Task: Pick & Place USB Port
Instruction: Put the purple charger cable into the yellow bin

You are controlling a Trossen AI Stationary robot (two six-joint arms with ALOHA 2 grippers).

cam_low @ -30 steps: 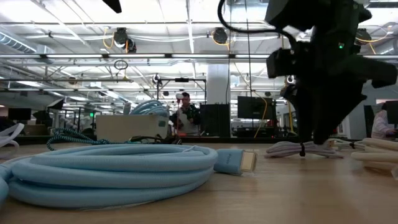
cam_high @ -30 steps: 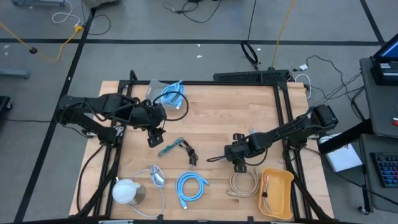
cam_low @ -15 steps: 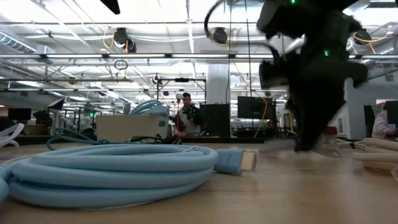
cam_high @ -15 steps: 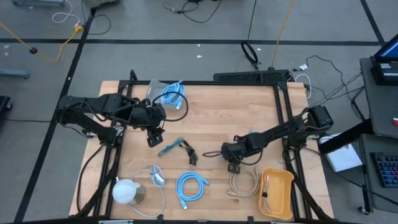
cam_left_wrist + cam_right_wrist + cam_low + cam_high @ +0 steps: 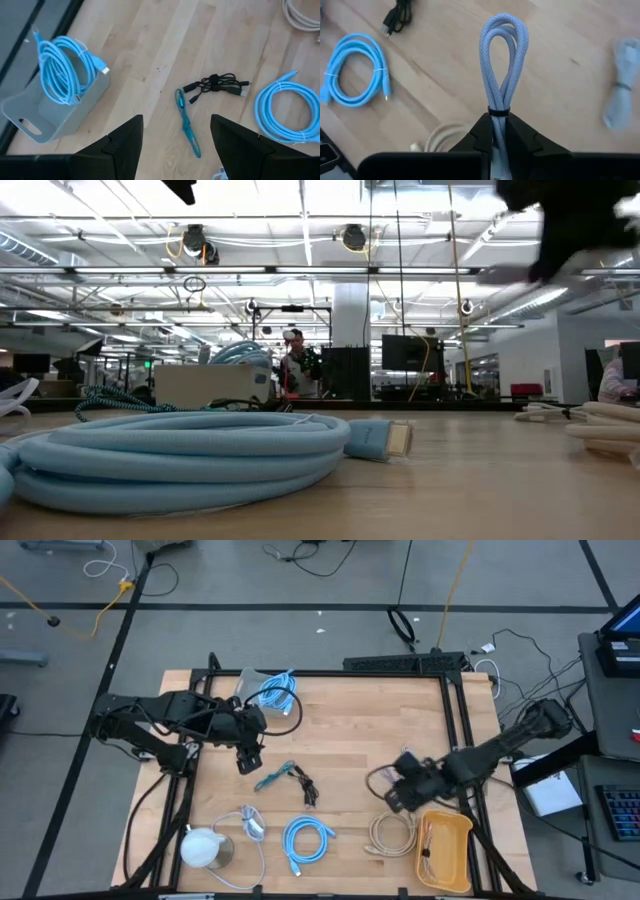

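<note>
A pale grey braided cable bundle (image 5: 502,55) hangs above the table's right half, and my right gripper (image 5: 405,790) is shut on it. Its looped end (image 5: 378,778) points toward the table's left. In the low view that gripper (image 5: 580,220) is a blur high at the right. My left gripper (image 5: 250,755) hovers open over the left half. A short teal cable (image 5: 186,122) and a black cable (image 5: 217,85) lie on the wood below it. My right gripper pinches the bundle between its two fingers (image 5: 485,131), just behind the black band (image 5: 498,111) that ties the strands. The long loop sticks out past the fingertips, along the fingers. The bundle is lifted clear of the table.
A yellow tray (image 5: 455,860) stands at the near right, with a beige cable coil (image 5: 392,833) beside it. A light blue coil (image 5: 307,840) and a white object (image 5: 205,848) lie near the front edge. A grey bin with a blue cable (image 5: 272,692) stands far left.
My right gripper has shut on the grey cable bundle, which lay on the table. It has risen and gone toward the table's right edge, closer to the yellow tray. The bundle is now lifted clear of the wood.
</note>
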